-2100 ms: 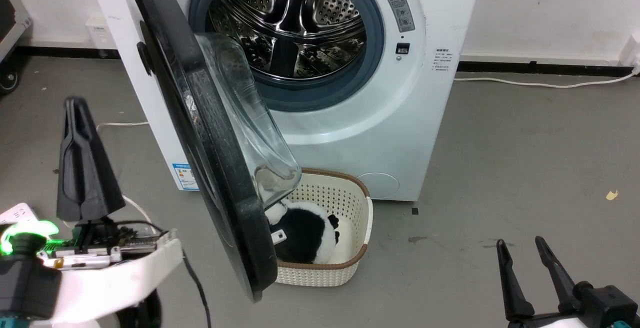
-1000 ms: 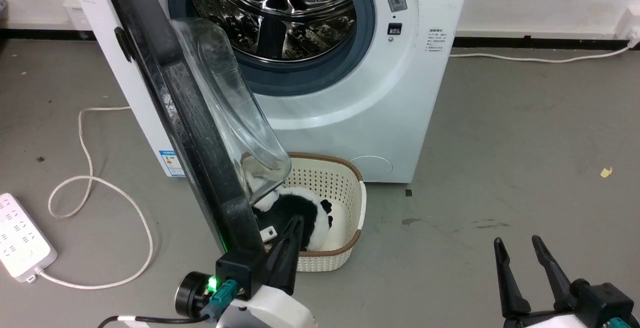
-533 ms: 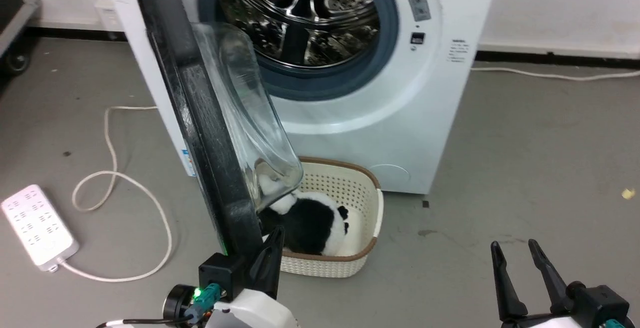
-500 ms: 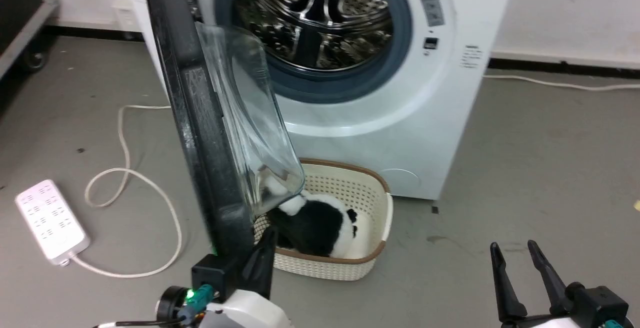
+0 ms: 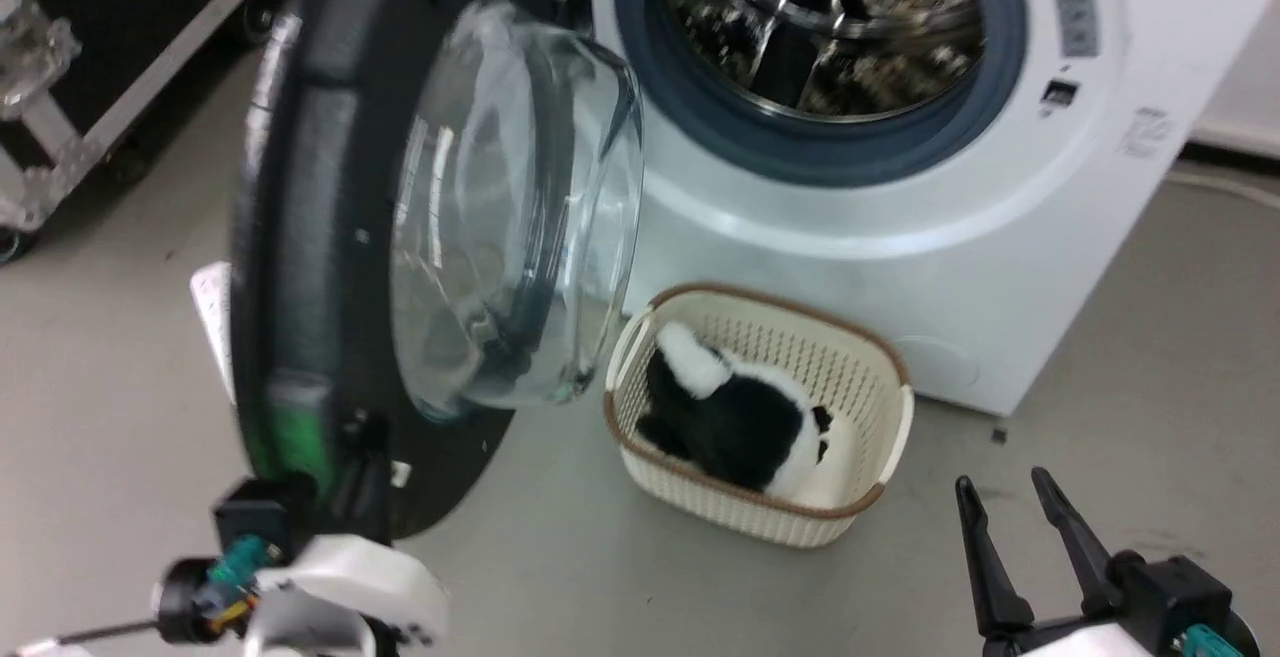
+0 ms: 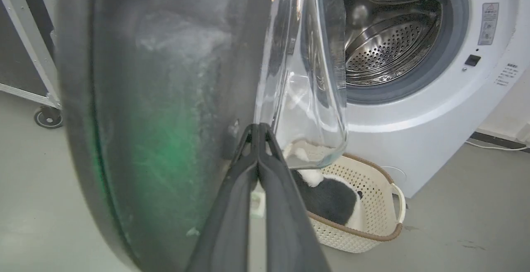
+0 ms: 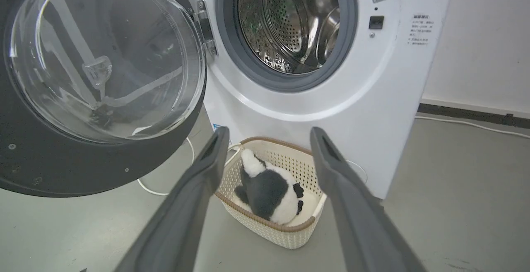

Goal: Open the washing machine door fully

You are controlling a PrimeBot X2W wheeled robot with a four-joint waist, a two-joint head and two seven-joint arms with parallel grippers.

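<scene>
On the left, the washing machine door (image 5: 300, 237) is swung wide out from its hinge (image 7: 205, 27), with the glass bowl (image 5: 510, 207) facing the near right. The left gripper (image 6: 258, 129) sits low at the door's near edge. Its fingers are pressed together with nothing between them, tips right up against the door's inner face next to the bowl. Right of that is a cream basket (image 5: 740, 519) with a black-and-white plush (image 5: 740, 417) inside, just in front of the washing machine (image 5: 900, 267). The steel drum (image 5: 830, 27) is exposed. At the near right, the right gripper (image 5: 1000, 479) hovers with fingers spread, holding nothing.
</scene>
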